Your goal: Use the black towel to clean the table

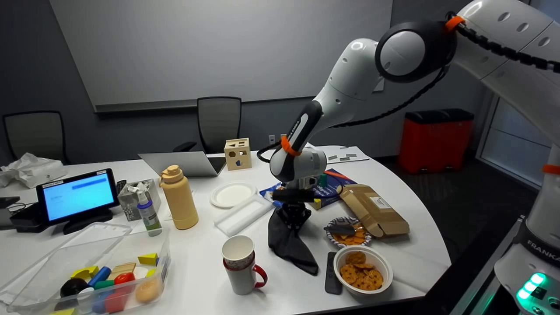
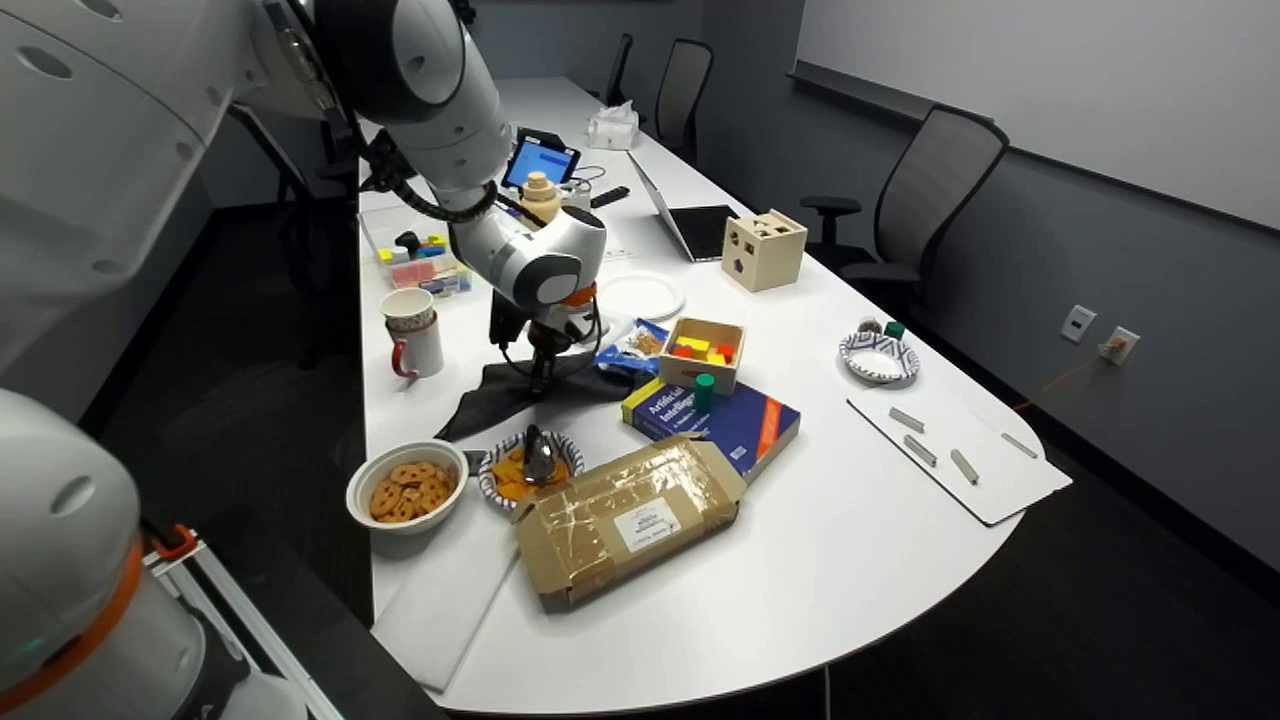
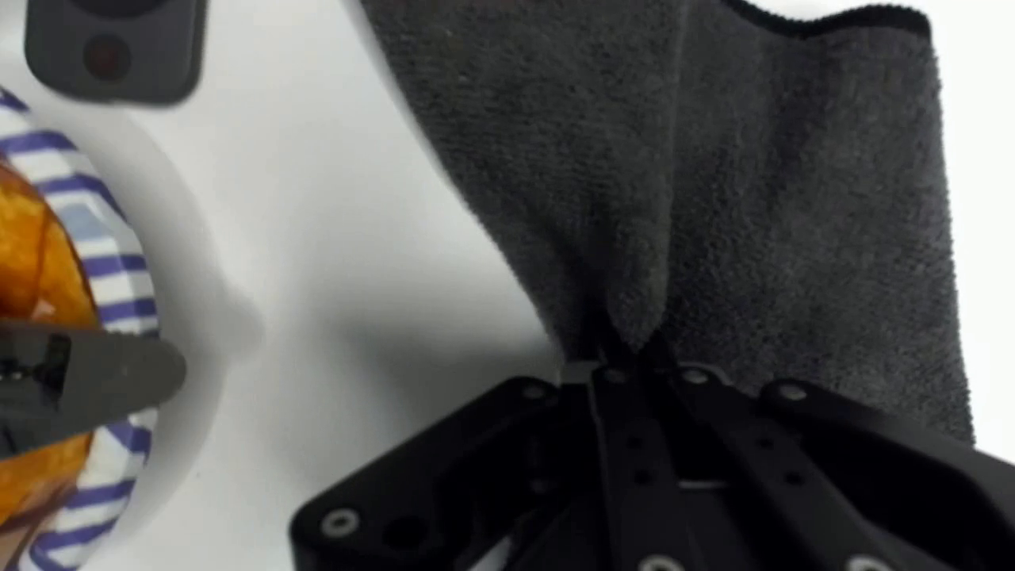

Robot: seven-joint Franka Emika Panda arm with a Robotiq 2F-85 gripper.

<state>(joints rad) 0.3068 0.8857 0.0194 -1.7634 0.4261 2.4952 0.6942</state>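
Note:
The black towel [image 1: 289, 246] lies bunched on the white table [image 1: 199, 262]. It also shows in an exterior view [image 2: 488, 402] as a long dark strip, partly hidden by the arm. My gripper [image 1: 292, 223] points down on the towel's upper part. In the wrist view my gripper [image 3: 630, 349] is shut on the towel [image 3: 809, 206], pinching a fold between its fingertips. The towel spreads from the fingers toward the top and right of that view.
A striped bowl of orange snacks [image 3: 119, 270] with a dark utensil, a remote [image 1: 333, 273] and a cookie bowl [image 1: 387, 273] stand close to the towel. Stacked cups [image 1: 242, 278], a white tray [image 1: 243, 215], a snack bag [image 2: 632, 345], a book [image 2: 740, 425] and a cardboard box [image 1: 372, 210] surround it.

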